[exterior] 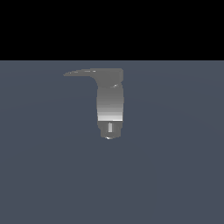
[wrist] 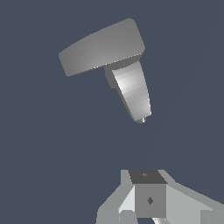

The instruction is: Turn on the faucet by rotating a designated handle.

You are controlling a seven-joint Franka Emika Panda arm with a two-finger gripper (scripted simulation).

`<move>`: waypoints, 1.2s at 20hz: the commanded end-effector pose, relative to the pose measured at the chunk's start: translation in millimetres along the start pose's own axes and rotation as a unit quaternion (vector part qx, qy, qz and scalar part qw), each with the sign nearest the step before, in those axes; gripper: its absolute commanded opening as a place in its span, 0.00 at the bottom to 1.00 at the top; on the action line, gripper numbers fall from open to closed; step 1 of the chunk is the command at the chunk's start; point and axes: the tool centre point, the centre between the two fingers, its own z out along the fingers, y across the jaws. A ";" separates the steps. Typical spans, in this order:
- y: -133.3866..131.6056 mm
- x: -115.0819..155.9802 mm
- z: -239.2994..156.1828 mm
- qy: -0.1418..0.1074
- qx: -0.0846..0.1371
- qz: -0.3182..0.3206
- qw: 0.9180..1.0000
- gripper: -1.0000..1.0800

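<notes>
The faucet is a grey upright cylinder with a bright band and a small slotted stub at its end. Its handle, a flat dark-grey lever, juts from the top cap toward the exterior view's left and tapers to a point. The wrist view shows the faucet body at a slant, with the handle as a broad flat slab. My gripper shows only in the wrist view. Its fingers form one block with no gap, holding nothing and well apart from the faucet. The arm is absent from the exterior view.
A flat blue-grey floor surrounds the faucet on all sides. A black band fills the top of the exterior view.
</notes>
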 end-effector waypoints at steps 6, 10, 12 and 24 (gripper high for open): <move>-32.2 14.7 23.6 -0.003 0.001 0.080 0.997 0.00; -48.2 24.7 36.0 -0.005 0.002 0.123 0.992 0.00; -55.9 30.2 42.2 -0.005 0.002 0.144 0.990 0.00; -95.2 69.0 78.4 -0.010 0.004 0.265 0.964 0.00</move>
